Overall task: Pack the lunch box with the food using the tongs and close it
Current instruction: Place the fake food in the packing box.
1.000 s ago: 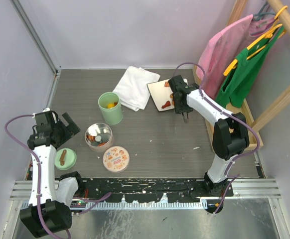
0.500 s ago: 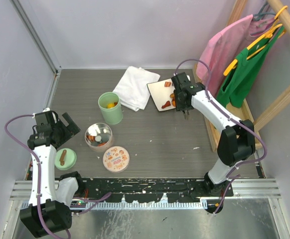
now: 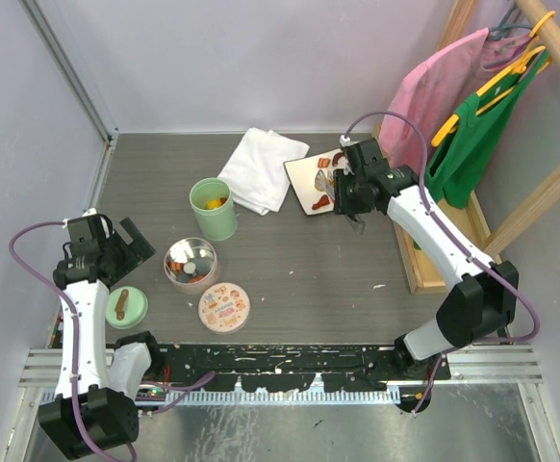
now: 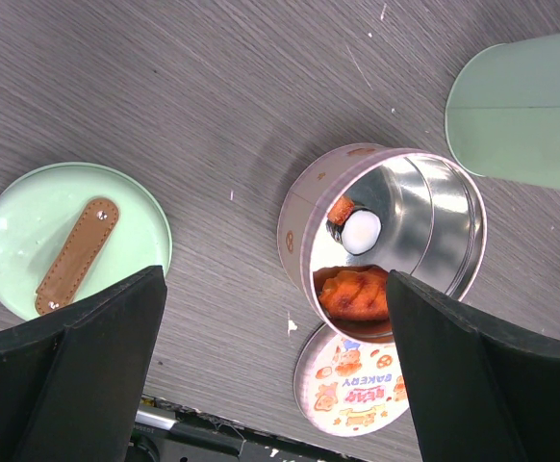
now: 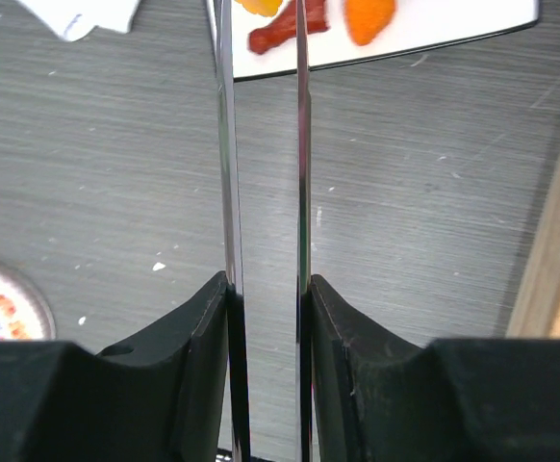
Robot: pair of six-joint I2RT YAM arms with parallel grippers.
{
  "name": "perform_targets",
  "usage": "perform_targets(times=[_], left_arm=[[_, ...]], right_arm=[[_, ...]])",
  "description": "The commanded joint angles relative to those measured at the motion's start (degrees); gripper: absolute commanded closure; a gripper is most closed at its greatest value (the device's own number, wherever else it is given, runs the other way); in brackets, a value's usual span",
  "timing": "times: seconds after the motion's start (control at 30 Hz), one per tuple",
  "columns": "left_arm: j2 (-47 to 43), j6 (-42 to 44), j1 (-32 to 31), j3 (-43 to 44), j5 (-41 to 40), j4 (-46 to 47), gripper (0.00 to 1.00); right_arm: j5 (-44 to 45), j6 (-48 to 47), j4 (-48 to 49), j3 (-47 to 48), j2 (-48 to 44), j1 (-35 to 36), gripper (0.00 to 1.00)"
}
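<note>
My right claw (image 5: 264,289) clenched on tongs (image 5: 299,144), arms reaching food (image 5: 369,14) on far plate (image 5: 463,24); left claw (image 4: 275,327) released. Risk, I judge: weak pinch, piece drops onto table (image 5: 405,192).

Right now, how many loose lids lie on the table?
2. A mint-green lid lies at the near left. A printed lid lies to its right, near the open tin. No other lid seems hidden.

tongs (image 5: 225,144) tips past the top edge, plate (image 5: 453,14) and food (image 5: 367,17) cropped there
</note>
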Motion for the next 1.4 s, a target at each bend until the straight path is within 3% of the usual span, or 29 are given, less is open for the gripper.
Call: perform_targets(times=[0.0,0.57,1.37], left_arm=[[-0.2,-0.1,-0.2,0.1,0.7,1.8,0.02],[0.0,-0.1,-0.2,0.2,0.7,1.9,0.02],[-0.5,-0.1,-0.2,0.2,0.7,1.8,0.02]], right_arm=[[-8.3,2.5,4.2,-1.4,-4.0,-0.2,0.64],[-25.4,3.8,5.3,-3.3,-8.8,0.9,0.64],[-21.1,5.4,3.2,0.9,-8.4,16.1,0.64]])
